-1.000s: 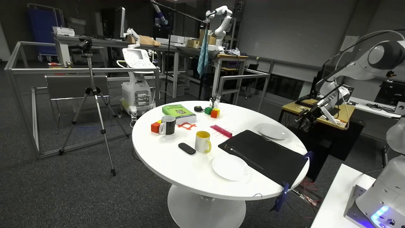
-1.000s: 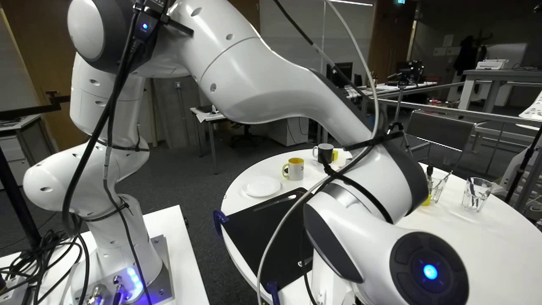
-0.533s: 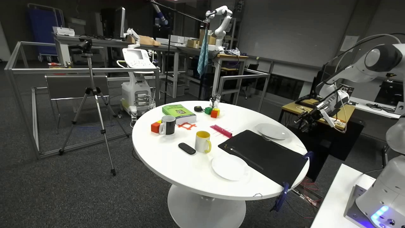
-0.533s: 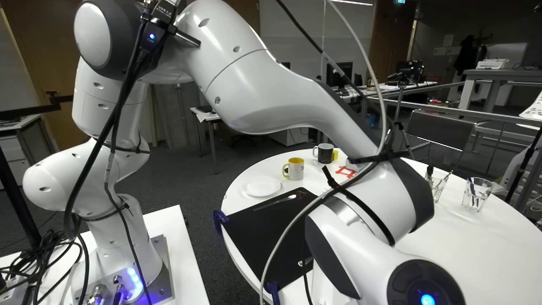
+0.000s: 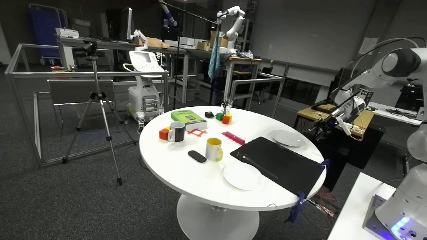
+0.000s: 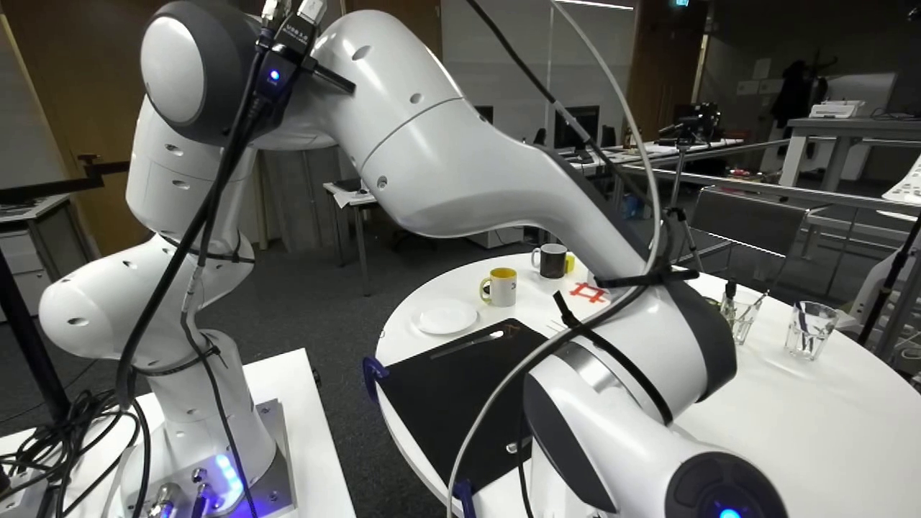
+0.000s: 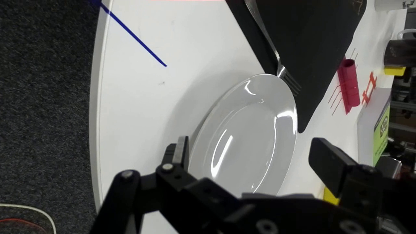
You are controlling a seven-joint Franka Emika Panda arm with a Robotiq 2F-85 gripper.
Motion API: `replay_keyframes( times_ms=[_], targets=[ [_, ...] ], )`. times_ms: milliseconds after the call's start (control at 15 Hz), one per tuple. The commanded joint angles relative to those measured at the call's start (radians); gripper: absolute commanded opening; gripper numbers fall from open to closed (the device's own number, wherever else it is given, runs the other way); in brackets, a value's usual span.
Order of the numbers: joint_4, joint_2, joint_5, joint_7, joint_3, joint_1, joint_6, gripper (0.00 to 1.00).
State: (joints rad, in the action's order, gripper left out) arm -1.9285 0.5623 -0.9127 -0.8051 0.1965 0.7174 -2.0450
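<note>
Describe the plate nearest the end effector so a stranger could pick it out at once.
On the round white table, find the black mat. By one corner of it lies the pale plate, framed by the open end effector in the wrist view. A fork lies by its rim; the other plate sits near a yellow-handled mug.

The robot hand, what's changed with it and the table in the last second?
In an exterior view, the hand has shifted slightly lower in the picture. It took hold of nothing and let nothing go; it stays open. The mugs, plates and black mat stayed put on the table.
</note>
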Motion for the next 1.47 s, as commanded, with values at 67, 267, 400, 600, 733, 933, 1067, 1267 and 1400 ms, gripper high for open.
replay_keyframes(
  times_ms=[67, 267, 400, 600, 733, 933, 1067, 1267, 1400],
  targets=[
    [0.004, 0.002, -0.003, -0.001, 0.009, -0.007, 0.005, 1.00],
    [-0.005, -0.001, -0.022, -0.012, 0.003, -0.008, -0.012, 1.00],
    [-0.001, 0.007, -0.044, 0.000, 0.000, -0.007, -0.020, 1.00],
    [0.015, 0.021, -0.085, 0.015, 0.001, -0.007, -0.038, 1.00],
    [0.026, 0.031, -0.117, 0.019, 0.002, -0.005, -0.043, 1.00],
    [0.041, 0.051, -0.150, 0.028, 0.004, -0.010, -0.059, 1.00],
    [0.052, 0.063, -0.164, 0.027, 0.004, -0.014, -0.064, 1.00],
    [0.078, 0.089, -0.175, 0.041, 0.003, -0.021, -0.063, 1.00],
    [0.098, 0.106, -0.177, 0.061, 0.004, -0.029, -0.062, 1.00]
  ],
)
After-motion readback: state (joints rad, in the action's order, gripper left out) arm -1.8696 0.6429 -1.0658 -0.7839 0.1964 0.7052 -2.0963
